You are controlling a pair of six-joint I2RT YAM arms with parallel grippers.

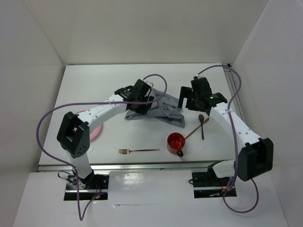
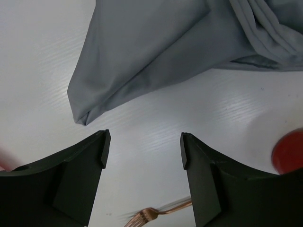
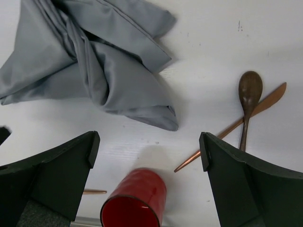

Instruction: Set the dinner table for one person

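Observation:
A crumpled grey cloth mat [image 1: 161, 112] lies in the middle of the white dinner table [image 1: 104, 78]. My left gripper [image 1: 138, 105] hovers open over the mat's left end; in the left wrist view its empty gripper [image 2: 144, 149] frames bare table just short of the cloth [image 2: 161, 47]. My right gripper [image 1: 193, 100] hangs open at the mat's right end, nothing between its fingers [image 3: 75, 165]. A red mug [image 1: 176, 142] stands near the front. A copper fork [image 1: 137, 151] lies left of it. A brown spoon [image 1: 202, 124] and a copper knife [image 3: 227, 132] lie crossed to the right.
A pink plate [image 1: 93, 130] sits at the left, partly under my left arm. A metal rail [image 1: 235, 94] runs along the table's right edge and another along the front edge [image 1: 142, 165]. White walls close in three sides.

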